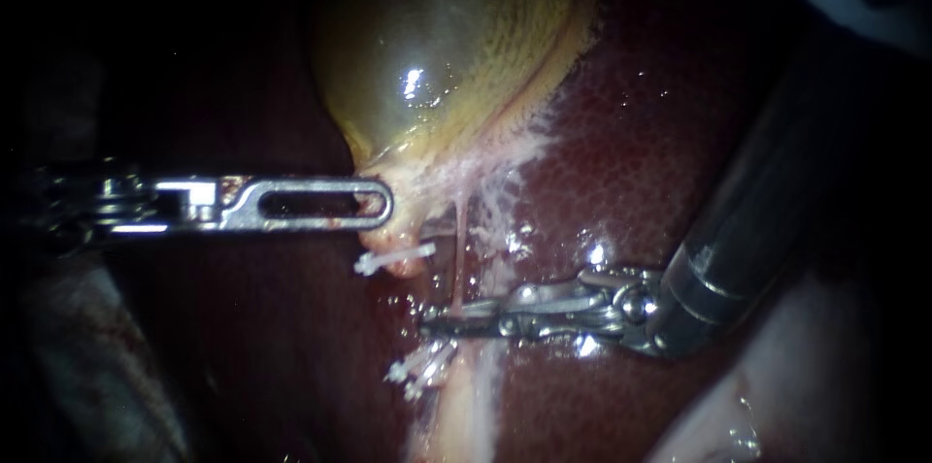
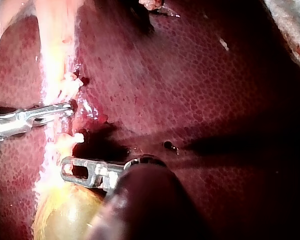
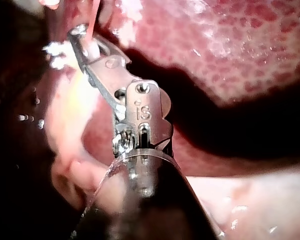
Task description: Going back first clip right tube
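The yellow-green gallbladder (image 1: 456, 46) lies on the dark red liver (image 1: 641, 162). My left instrument (image 1: 383, 203) comes in level from the left, its slotted jaws shut on the gallbladder's neck; the left wrist view shows it (image 2: 65, 167) there too. A thin pale tube (image 1: 463, 220) runs down from the neck. My right instrument (image 1: 437, 320) reaches across that tube from the right, jaws slightly open with the tube between them. The right wrist view shows the same gap (image 3: 79, 32). Left of that tube sit three white clips, one (image 1: 393, 259) just under the neck, two close together lower down.
Pale fatty tissue (image 1: 466, 414) continues down below the jaws. The right instrument's dark shaft (image 1: 757, 201) crosses the liver from the upper right. A pale fold of tissue (image 1: 718, 424) lies at the lower right. The left side of the endoscope view is dark.
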Motion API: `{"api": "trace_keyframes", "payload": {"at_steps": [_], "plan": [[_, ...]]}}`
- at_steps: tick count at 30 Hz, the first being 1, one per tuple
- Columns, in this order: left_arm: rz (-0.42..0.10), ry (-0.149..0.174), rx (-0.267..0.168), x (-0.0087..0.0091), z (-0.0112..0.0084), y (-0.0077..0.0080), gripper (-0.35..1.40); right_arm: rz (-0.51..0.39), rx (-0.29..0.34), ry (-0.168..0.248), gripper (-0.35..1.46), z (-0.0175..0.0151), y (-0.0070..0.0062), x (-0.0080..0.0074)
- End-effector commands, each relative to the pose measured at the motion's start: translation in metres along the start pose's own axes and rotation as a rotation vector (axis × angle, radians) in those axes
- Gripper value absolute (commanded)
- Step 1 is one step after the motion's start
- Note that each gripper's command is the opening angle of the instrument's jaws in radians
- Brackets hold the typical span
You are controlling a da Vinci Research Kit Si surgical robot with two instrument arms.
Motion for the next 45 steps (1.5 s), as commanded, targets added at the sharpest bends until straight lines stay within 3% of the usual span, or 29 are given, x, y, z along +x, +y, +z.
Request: {"api": "trace_keyframes", "payload": {"at_steps": [1, 13, 18, 24, 34, 45], "plan": [[0.000, 0.000, 0.000, 0.0000, 0.0000, 0.0000, -0.35, 0.000, 0.000, 0.000, -0.35, 0.0000, 0.0000, 0.0000], [0.000, 0.000, 0.000, 0.0000, 0.0000, 0.0000, -0.35, 0.000, 0.003, -0.002, -0.34, 0.0000, 0.0000, -0.0001], [0.000, 0.001, 0.000, 0.0000, 0.0001, 0.0000, -0.35, -0.003, 0.006, -0.003, 0.01, 0.0001, 0.0001, -0.0004], [0.000, 0.001, 0.001, -0.0001, 0.0001, 0.0000, -0.35, -0.091, 0.005, -0.010, 0.29, 0.0002, 0.0002, -0.0004], [0.000, 0.001, 0.001, -0.0001, 0.0001, 0.0000, -0.35, -0.161, 0.003, -0.015, 0.38, 0.0002, 0.0003, -0.0002], [0.000, 0.001, 0.001, -0.0001, 0.0001, 0.0000, -0.35, -0.319, 0.001, -0.028, 0.41, -0.0005, 0.0004, 0.0002]]}}
